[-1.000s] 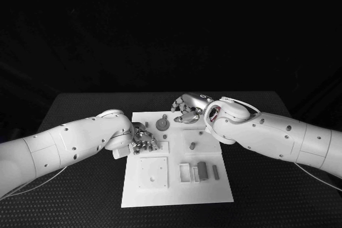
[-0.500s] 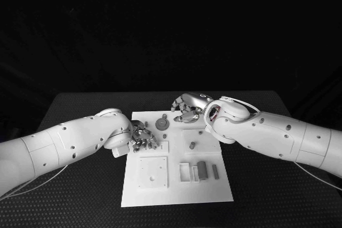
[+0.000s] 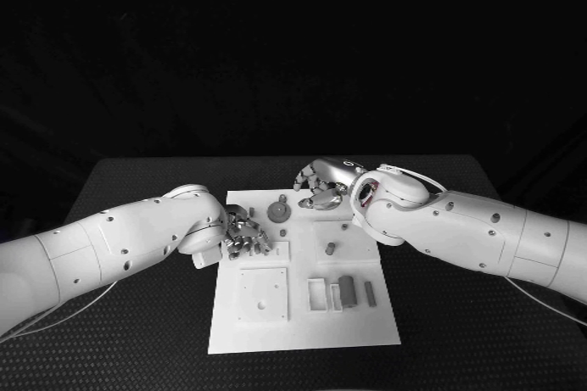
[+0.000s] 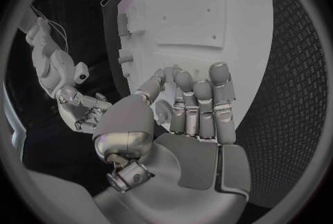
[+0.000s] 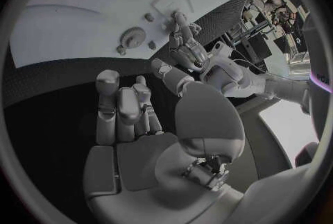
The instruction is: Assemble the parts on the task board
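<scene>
In the head view the flat white task board (image 3: 306,310) lies on the black table (image 3: 135,196); against a second ago, the left hand (image 3: 247,237) has barely shifted over its middle-left part, so no part is newly seated. The left wrist view shows its fingers (image 4: 197,107) curled. The right wrist view shows the right hand (image 5: 135,115) at the board's far edge, fingers curled on nothing.
</scene>
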Robot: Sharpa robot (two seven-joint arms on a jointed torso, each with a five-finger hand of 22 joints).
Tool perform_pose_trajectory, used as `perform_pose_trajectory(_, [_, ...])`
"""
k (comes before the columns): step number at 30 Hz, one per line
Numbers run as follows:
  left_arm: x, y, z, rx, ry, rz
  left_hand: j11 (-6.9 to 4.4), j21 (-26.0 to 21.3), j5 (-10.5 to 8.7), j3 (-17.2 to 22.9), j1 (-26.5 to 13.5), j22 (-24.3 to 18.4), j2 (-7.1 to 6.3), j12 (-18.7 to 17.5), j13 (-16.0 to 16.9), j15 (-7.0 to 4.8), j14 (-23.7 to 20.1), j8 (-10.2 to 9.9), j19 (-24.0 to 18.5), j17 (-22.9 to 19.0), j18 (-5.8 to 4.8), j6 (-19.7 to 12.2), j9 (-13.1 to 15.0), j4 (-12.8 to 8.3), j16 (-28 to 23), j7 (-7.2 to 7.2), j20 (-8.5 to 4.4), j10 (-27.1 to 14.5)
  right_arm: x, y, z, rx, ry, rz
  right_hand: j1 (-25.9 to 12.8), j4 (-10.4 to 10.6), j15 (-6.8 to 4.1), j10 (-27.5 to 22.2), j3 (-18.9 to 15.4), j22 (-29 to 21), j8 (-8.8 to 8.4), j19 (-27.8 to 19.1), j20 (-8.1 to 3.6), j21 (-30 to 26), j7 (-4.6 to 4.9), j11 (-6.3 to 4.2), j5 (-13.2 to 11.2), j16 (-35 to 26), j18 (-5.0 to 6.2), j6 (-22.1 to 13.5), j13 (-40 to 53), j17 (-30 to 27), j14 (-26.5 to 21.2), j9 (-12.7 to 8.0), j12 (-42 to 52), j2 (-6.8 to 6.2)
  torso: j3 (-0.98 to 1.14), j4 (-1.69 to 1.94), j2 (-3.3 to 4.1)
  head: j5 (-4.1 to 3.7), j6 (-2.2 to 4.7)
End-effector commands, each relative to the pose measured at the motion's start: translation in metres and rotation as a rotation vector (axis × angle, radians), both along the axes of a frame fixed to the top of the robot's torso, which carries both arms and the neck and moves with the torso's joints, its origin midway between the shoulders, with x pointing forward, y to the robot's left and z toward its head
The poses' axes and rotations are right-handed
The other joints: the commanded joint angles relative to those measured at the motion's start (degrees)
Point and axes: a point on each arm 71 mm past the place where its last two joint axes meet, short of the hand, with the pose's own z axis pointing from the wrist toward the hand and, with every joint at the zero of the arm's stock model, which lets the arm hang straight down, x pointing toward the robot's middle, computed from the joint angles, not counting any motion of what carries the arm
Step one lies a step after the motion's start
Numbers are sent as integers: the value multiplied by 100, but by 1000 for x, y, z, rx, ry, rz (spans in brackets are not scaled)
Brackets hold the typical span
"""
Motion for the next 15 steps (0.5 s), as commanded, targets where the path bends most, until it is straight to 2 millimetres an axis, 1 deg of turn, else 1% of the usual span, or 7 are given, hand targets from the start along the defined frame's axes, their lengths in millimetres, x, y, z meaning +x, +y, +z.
perform_pose_trajectory(1, [1, 2, -1, 9, -19, 14, 31, 11, 19, 0, 425, 110, 349, 11, 9, -25, -6, -10, -13, -5, 124, -117, -4, -22, 29, 87, -31, -7, -1, 1, 0, -10, 0, 11, -2, -15, 27, -23, -16, 95, -36, -1, -21, -30, 44, 35, 17, -33, 480, -8, -6, 0, -7, -8, 14, 34, 4, -4, -3, 2, -4])
perform_pose_trajectory(4, [2, 2, -1, 6, -26, 20, 33, 13, 19, 0, 444, 111, 355, 13, 9, -24, -5, -19, -13, -5, 125, -116, -13, -22, 30, 88, -30, -6, -1, 1, 0, -10, 1, 10, -4, -14, 27, -23, -17, 95, -36, -1, -21, -30, 44, 35, 17, -33, 480, -9, -6, 0, -8, -9, 14, 34, 3, -3, -3, 0, -5])
perform_pose_trajectory(7, [2, 1, -1, 4, -35, 22, 45, 18, 19, 10, 521, 112, 371, 18, 12, -19, 0, -79, -10, -5, 130, -169, -54, -27, 35, 104, -27, -2, -1, 1, 0, -10, 1, 11, -7, -12, 27, -23, -18, 95, -36, -1, -21, -31, 44, 36, 17, -34, 480, -9, -6, -3, -9, -9, 14, 33, 2, -2, -3, 0, -3])
perform_pose_trajectory(15, [2, 0, 0, -2, -45, 28, 52, 21, 19, 9, 587, 112, 370, 21, 14, -12, 3, -105, -10, -5, 134, -165, -80, -27, 38, 111, -20, -1, 0, 0, -1, -11, 2, 9, -15, -7, 28, -23, -21, 95, -37, -1, -20, -32, 45, 36, 17, -35, 480, -10, -8, -3, -9, -9, 14, 30, 5, -5, -2, -2, 1])
